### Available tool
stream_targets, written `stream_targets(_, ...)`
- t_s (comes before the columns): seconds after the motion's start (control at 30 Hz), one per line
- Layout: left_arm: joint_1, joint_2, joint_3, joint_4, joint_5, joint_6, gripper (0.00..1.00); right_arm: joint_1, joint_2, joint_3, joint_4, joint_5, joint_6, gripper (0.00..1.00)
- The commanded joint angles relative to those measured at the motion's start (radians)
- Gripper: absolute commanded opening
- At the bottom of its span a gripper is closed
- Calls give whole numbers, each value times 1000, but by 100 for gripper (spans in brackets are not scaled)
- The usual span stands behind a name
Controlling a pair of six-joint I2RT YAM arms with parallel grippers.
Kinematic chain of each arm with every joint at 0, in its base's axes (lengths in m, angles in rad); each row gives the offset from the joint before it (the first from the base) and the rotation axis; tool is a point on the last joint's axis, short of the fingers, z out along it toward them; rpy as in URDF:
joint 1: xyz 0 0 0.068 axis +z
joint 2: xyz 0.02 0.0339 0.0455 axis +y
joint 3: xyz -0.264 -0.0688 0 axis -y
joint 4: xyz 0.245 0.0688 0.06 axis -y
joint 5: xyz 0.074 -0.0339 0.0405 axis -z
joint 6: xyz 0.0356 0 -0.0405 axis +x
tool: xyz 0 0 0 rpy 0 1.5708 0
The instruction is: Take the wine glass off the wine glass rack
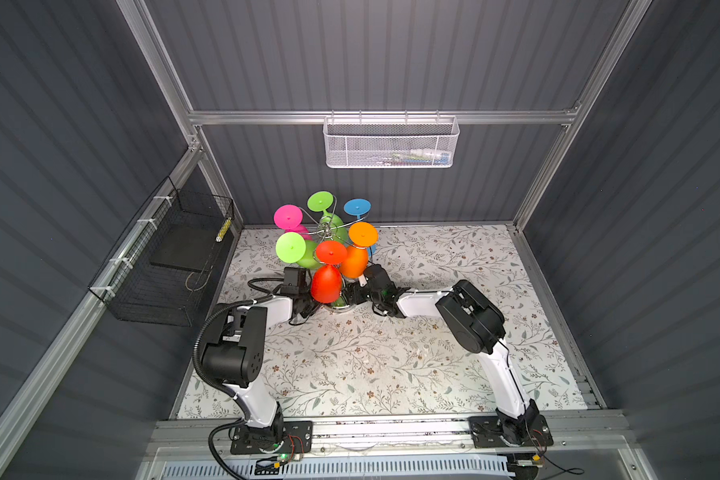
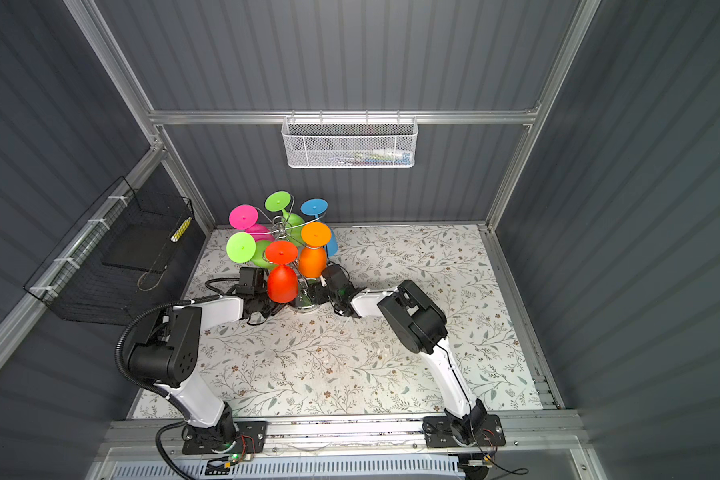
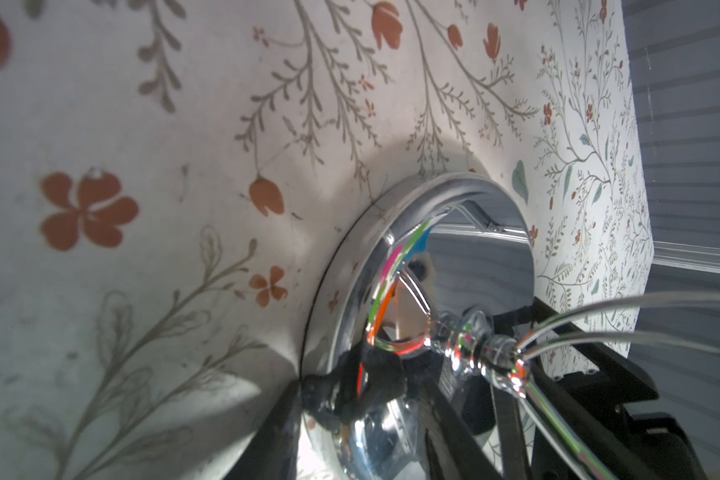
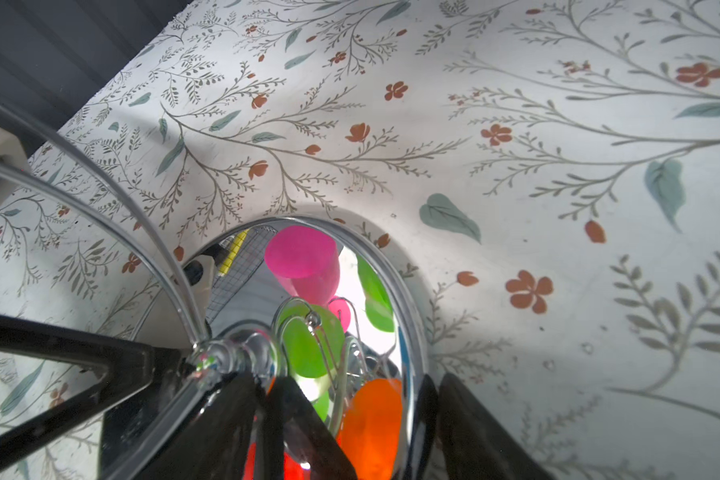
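Now the wine glass rack [image 1: 328,229] stands upright toward the back left of the floral table [image 1: 391,357]. Its twisted stem is vertical and its scroll arms fan out from the top. Six glasses hang upside down from those arms, the lime one tilted, feet up and bowls opening downward. The red wine glass [image 1: 327,283] and orange wine glass [image 1: 353,262] hang on the near side. The lime wine glass [image 1: 291,247] hangs at the near left, and the pink wine glass [image 1: 287,217], green wine glass [image 1: 321,202] and blue wine glass [image 1: 357,208] hang around the far side.

Both grippers sit low at the rack's mirror base [image 3: 466,185], under the bowls, with the red wine glass hanging above and between them. The left gripper [image 3: 362,386] reaches in from the left, its fingers partly apart astride the base's rim; whether they press on it cannot be told. The right gripper [image 4: 362,380] reaches in from the right with its fingers wider. One finger is over the base and the other on the table just outside the rim, and here too I cannot tell whether it grips.
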Motion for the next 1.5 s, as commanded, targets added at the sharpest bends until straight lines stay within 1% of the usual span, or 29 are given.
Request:
stream_targets(0.0,-4,72,-1,-50,-7,27,46,18,22,27,-14,-21,20,70)
stream_targets(0.13,-4,71,4,-53,-4,30,46,18,11,12,-7,-15,18,70)
stream_targets(0.23,-2,56,-6,-55,-9,33,46,17,-7,-37,50,-20,18,71)
stream_targets(0.37,-2,39,-25,-57,-11,30,46,26,-29,-89,78,-16,14,73)
stream_targets(0.53,-2,-5,-66,-53,-20,27,47,31,-75,-201,180,-12,8,74)
stream_targets(0.63,-2,-36,-91,-53,-25,26,50,35,-104,-272,246,0,6,75)
stream_targets(0.7,-2,-64,-112,-53,-31,23,52,39,-125,-323,299,2,0,75)
stream_targets(0.9,-2,-161,-185,-64,-59,16,58,45,-179,-433,372,24,-2,76)
stream_targets(1.07,-2,-246,-257,-66,-74,4,60,45,-246,-558,431,74,1,77)
stream_targets(1.33,-2,-355,-369,-51,-83,-14,62,45,-366,-715,448,128,-15,77)
stream_targets(1.47,-4,-405,-410,-56,-81,-16,63,45,-423,-780,451,177,-17,77)
